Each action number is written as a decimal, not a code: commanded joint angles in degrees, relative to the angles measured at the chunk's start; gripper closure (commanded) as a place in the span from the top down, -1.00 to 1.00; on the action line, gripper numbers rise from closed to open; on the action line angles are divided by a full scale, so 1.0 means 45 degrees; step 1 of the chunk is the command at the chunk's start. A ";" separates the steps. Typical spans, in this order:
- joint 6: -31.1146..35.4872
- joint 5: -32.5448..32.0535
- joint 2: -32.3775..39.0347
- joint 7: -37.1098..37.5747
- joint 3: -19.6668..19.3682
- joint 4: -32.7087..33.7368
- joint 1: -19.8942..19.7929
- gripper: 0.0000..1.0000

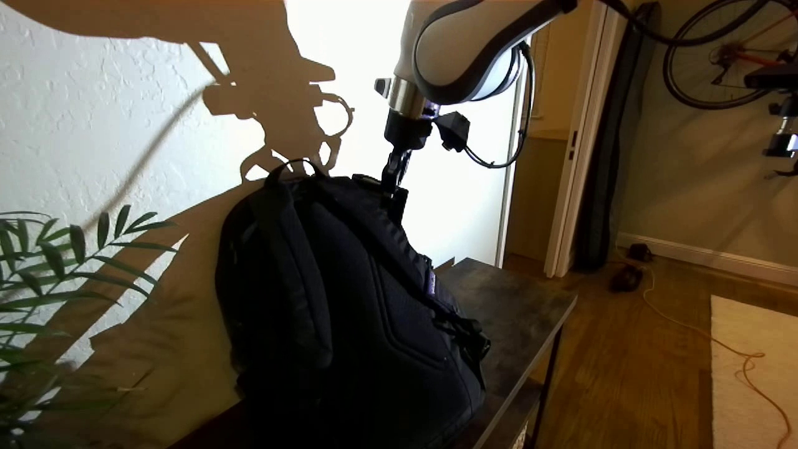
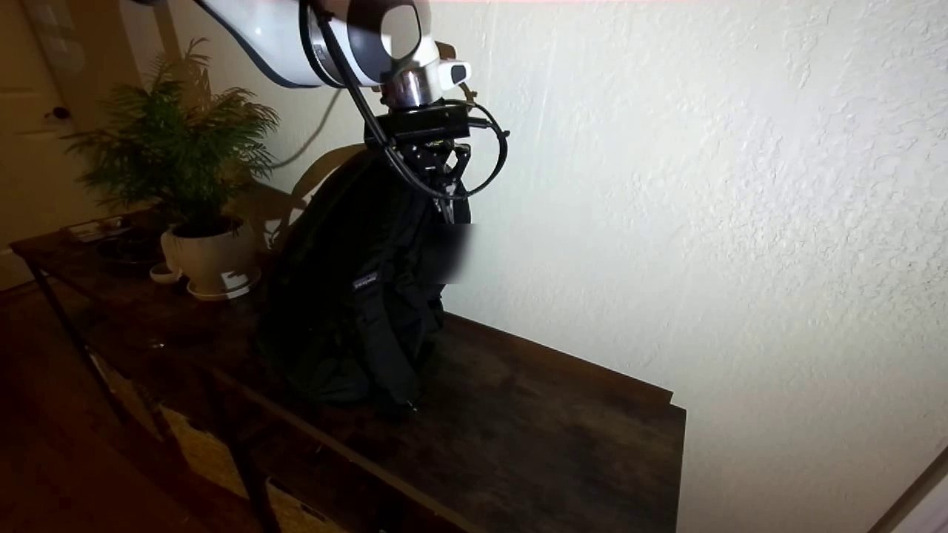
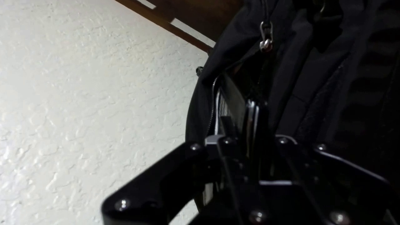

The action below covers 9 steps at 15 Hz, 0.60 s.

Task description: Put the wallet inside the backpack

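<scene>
At backpack — wallet between fingers.

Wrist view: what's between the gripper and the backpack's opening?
The wallet, seen in the wrist view: near end between the fingers of the gripper, far end pointing into the opening of the backpack.

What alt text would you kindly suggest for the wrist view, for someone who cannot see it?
The gripper holds a dark wallet edge-on at the unzipped opening of a black backpack; how far in is unclear. A metal zipper pull shows above, and a pale textured wall fills the left.
</scene>
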 commanded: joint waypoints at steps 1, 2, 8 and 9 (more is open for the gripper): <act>-0.0019 0.0422 0.0446 -0.0830 0.0489 0.0749 -0.0154 -0.90; -0.0058 0.0486 0.0533 -0.0917 0.0575 0.0859 -0.0159 -0.90; -0.0314 0.1038 0.0795 -0.1535 0.1014 0.1013 -0.0338 -0.90; -0.0434 0.1132 0.0901 -0.1594 0.1044 0.1075 -0.0373 -0.90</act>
